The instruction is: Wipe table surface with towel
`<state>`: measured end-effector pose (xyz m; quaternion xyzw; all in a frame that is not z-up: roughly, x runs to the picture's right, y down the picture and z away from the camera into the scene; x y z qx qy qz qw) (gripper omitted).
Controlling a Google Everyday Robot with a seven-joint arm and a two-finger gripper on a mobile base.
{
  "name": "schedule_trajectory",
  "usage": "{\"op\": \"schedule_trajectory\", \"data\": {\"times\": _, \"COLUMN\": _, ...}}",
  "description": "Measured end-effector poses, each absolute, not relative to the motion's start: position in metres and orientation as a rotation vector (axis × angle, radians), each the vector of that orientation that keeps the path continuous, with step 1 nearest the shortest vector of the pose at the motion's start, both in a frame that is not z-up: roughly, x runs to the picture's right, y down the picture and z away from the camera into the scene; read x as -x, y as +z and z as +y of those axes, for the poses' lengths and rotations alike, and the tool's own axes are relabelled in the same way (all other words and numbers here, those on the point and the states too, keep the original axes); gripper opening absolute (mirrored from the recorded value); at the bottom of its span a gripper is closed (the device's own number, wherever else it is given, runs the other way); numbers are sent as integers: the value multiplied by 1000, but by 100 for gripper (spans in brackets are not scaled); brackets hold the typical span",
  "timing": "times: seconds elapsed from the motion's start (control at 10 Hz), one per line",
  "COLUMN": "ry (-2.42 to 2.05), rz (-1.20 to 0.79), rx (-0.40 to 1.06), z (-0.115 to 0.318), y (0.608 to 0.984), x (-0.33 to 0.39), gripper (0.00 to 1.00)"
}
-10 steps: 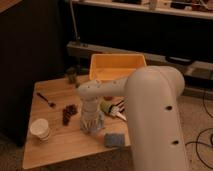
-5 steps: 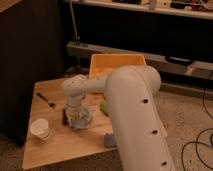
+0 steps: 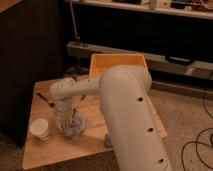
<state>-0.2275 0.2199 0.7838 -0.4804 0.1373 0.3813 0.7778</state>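
A crumpled pale blue towel (image 3: 74, 130) lies on the wooden table (image 3: 47, 152), near its front left part. My gripper (image 3: 70, 120) slants down at the end of the white arm (image 3: 120, 100) and sits on the towel's top. The gripper's body hides the contact with the towel.
A white paper cup (image 3: 40, 129) stands just left of the towel. A thin dark utensil (image 3: 45, 98) lies at the table's left. A yellow bin (image 3: 117, 64) sits at the back. A small bluish object (image 3: 107, 141) lies by the front edge, partly behind the arm.
The gripper and the towel under it have slid left across the table, toward the white cup. The arm has swung in front of more of the table.
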Motion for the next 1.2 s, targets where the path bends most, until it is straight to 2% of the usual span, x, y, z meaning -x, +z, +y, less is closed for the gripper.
{"op": "schedule_trajectory", "data": {"times": 0.6, "ry": 820, "rz": 418, "rx": 1050, "z": 271, "y": 741, "x": 112, "gripper": 0}}
{"op": "schedule_trajectory", "data": {"times": 0.9, "ry": 887, "rz": 503, "rx": 991, "z": 262, "y": 754, "x": 72, "gripper": 0}}
{"op": "schedule_trajectory", "data": {"times": 1.2, "ry": 936, "rz": 539, "rx": 946, "z": 245, "y": 779, "x": 69, "gripper": 0}}
